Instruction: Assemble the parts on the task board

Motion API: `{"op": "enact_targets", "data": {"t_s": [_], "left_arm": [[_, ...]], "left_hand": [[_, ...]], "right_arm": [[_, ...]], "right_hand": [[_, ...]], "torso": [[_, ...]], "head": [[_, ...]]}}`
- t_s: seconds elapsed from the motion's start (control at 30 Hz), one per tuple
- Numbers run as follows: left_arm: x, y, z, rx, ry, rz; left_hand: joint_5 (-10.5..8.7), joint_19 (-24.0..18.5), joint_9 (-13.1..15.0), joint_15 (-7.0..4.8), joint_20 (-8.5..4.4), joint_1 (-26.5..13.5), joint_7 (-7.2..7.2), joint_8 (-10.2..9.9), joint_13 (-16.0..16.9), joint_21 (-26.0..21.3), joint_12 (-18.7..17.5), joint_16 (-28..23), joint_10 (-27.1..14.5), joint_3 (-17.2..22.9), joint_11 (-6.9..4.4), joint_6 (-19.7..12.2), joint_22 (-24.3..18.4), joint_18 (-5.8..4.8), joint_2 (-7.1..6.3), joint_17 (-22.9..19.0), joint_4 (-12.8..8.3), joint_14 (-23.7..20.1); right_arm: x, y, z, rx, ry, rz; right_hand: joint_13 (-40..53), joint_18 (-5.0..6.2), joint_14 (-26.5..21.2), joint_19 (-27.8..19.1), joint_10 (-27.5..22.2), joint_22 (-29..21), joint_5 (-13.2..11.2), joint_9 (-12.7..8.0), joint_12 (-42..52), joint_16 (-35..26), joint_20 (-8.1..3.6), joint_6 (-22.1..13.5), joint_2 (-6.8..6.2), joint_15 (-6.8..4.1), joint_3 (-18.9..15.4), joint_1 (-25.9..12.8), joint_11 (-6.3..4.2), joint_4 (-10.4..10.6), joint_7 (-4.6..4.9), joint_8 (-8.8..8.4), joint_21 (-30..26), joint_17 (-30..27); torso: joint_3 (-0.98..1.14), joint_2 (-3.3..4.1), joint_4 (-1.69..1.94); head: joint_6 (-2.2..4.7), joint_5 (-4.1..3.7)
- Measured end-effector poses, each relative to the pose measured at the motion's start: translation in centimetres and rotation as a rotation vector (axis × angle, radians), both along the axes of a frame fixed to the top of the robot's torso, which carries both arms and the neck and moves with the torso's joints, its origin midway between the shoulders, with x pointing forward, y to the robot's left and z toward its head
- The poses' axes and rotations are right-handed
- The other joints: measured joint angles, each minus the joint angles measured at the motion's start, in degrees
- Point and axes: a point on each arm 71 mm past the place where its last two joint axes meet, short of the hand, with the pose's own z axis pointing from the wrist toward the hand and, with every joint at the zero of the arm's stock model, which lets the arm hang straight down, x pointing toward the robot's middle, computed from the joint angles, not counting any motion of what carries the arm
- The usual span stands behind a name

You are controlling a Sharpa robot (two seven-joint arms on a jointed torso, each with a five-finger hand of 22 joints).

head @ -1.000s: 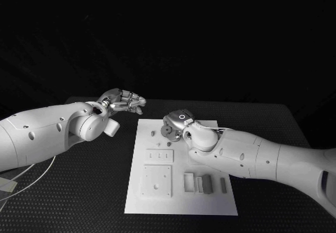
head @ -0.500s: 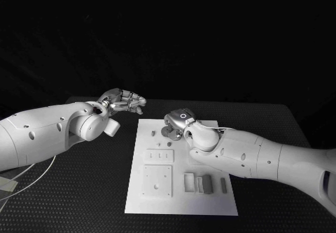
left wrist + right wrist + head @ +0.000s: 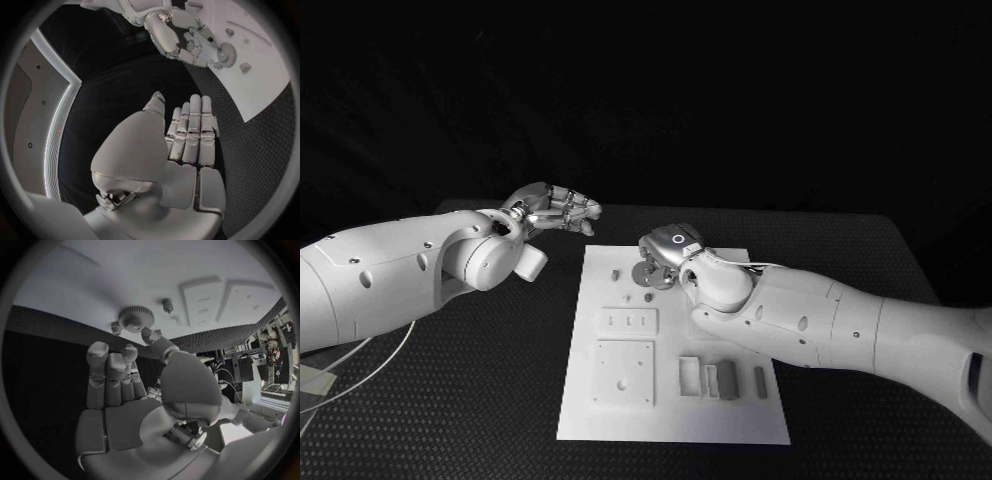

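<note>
Our right hand (image 3: 664,262) has edged off the gear (image 3: 136,318), fingers part curled, empty; left hand (image 3: 554,210) curled, idle; gear seated, we judge.

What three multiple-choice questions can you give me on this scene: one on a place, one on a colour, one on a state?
1. Where does the gear lie on the board?
A. At its far end, by the right hand
B. At its near edge
C. In its middle

2. What colour is the board?
A. Black
B. White
C. Red

3. What does the left hand hold?
A. The gear
B. The board
C. Nothing

Answers: 1 A, the gear lies just past the right hand's fingertips; 2 B, it shows white on the dark table; 3 C, its palm and fingers are bare.
</note>
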Motion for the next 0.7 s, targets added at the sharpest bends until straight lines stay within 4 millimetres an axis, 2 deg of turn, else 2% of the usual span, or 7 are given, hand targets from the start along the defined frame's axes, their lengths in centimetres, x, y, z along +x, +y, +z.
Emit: {"op": "enact_targets", "data": {"t_s": [0.17,0.3,0.53,0.7], "left_arm": [[0.0,0.0,0.0,0.000,0.000,0.000],[0.0,0.0,0.0,0.000,0.000,0.000],[0.0,0.0,0.0,0.000,0.000,-0.001],[0.0,0.1,0.0,0.001,0.000,0.001]], "left_hand": [[0.00,0.00,0.00,0.00,0.00,0.00,0.00,0.00,0.00,0.00,0.00,0.00,0.00,0.00,0.00,0.00,0.00,0.00,0.00,0.00,0.00,0.00],[0.00,0.00,0.00,0.00,0.00,0.00,0.00,0.00,0.00,0.00,0.00,0.00,0.00,0.00,0.00,0.00,0.00,0.00,0.00,0.00,0.00,0.00],[0.00,0.00,0.00,0.00,0.00,0.00,0.00,0.00,-0.01,0.00,0.00,0.00,0.00,0.00,0.00,0.00,-0.01,0.00,0.00,0.05,0.00,0.00],[0.00,0.00,0.00,0.00,0.00,0.00,0.00,0.00,-0.01,0.00,0.00,0.00,0.00,0.00,0.00,0.00,-0.01,0.00,0.00,0.05,0.00,0.00]], "right_arm": [[0.1,-0.3,-0.1,0.000,0.017,-0.006],[0.2,-0.2,-0.2,0.002,0.028,-0.008],[0.2,-0.5,-0.3,0.007,0.034,-0.014],[0.0,-1.5,-0.2,0.029,0.035,-0.012]], "right_hand": [[0.00,0.00,0.00,0.00,0.00,0.00,0.00,0.00,0.00,-0.22,0.00,-0.01,-0.42,0.00,-0.24,-0.42,0.00,0.24,0.01,0.00,0.00,0.00],[-0.06,0.00,-0.01,0.00,-0.01,0.00,0.00,-0.16,0.00,-0.22,0.00,-0.65,-1.46,0.01,-0.17,-0.85,0.01,1.26,0.65,-0.67,0.00,-0.01],[-0.06,-0.01,-0.01,0.00,-0.22,0.00,0.00,-0.17,0.00,-0.22,0.01,-0.85,-1.51,0.01,0.07,-0.91,0.22,1.82,0.85,-0.67,0.00,-0.01],[-0.06,-0.01,-0.02,0.00,-0.22,0.00,0.00,-0.17,0.00,-0.22,0.01,-0.84,-1.51,0.01,0.07,-0.91,0.22,1.82,0.85,-0.67,0.00,-0.01]], "torso": [[0.01,0.00,-0.03],[0.01,0.00,-0.03],[0.03,-0.01,-0.03],[0.03,-0.02,0.01]], "head": [[-0.02,0.00],[-0.04,0.01],[0.01,-0.04],[0.23,-0.12]]}}
